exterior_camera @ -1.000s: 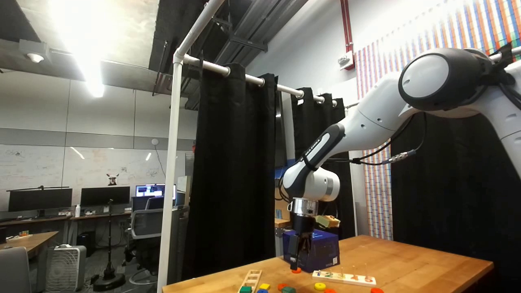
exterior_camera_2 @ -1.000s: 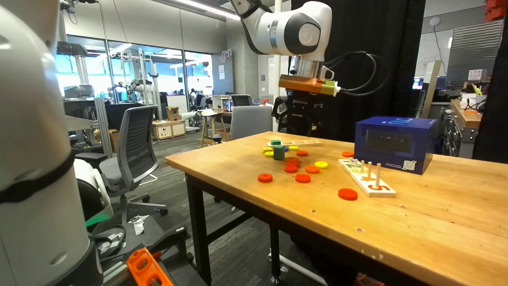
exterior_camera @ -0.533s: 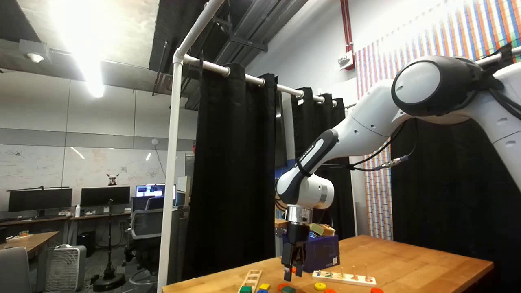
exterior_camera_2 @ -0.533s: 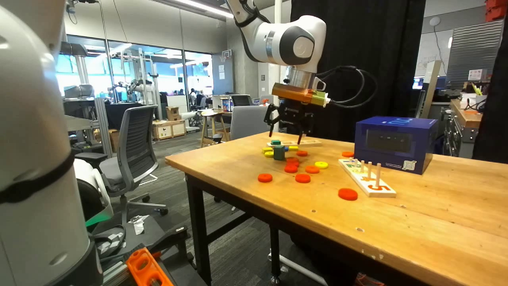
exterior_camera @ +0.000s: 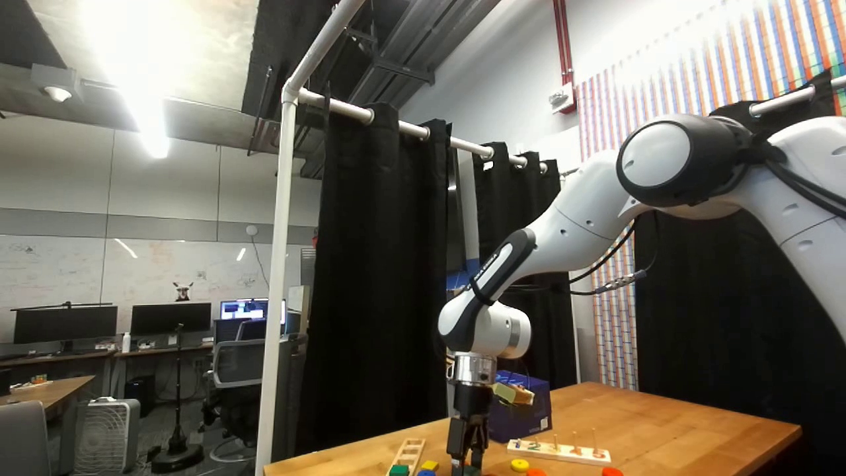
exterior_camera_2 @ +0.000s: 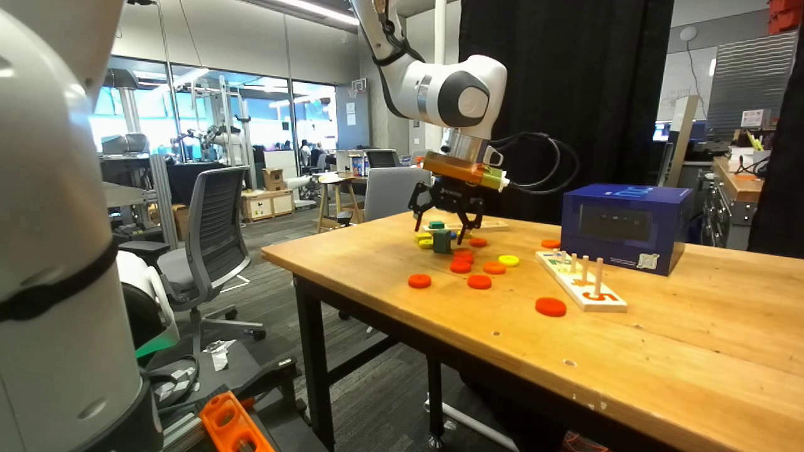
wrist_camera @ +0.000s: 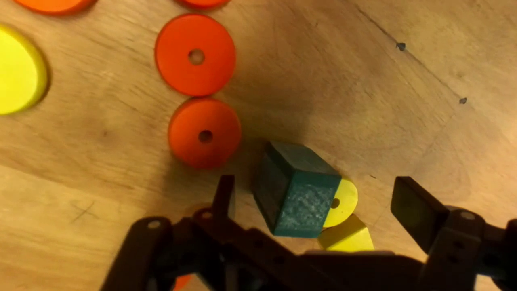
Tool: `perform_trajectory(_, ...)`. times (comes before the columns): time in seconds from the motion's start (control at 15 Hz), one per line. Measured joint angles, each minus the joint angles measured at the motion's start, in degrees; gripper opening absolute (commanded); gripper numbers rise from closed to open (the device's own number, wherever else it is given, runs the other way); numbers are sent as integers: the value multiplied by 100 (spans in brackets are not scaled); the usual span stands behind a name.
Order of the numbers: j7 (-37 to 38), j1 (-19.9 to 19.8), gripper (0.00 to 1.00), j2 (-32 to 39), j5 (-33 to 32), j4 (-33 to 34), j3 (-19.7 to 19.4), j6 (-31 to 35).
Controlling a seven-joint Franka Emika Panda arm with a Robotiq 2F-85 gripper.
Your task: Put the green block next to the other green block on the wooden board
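Wrist view: mottled dark-green block (wrist_camera: 297, 192)

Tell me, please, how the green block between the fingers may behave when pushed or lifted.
In an exterior view, the green block stands taller than wide, so it might tip if pushed high. Its crisp edges suggest a rigid body, and its flat faces make rolling unlikely.

The hand (exterior_camera_2: 438, 236) is sinking toward the surface (exterior_camera_2: 352, 257), moving away from the blue box (exterior_camera_2: 622, 223) and drawing nearer to the upright green block (wrist_camera: 305, 204).
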Motion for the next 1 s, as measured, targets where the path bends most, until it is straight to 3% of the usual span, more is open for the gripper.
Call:
perform_trajectory(0.07, 0, 0, 74, 64, 0, 42, 5, 0)
perform_trajectory(0.6, 0, -26, 11, 228, -57, 237, 11, 3)
perform_trajectory(0.73, 1, -26, 16, 229, -59, 251, 12, 2)
perform_trajectory(1.0, 6, -26, 16, 228, -86, 289, 21, -1)
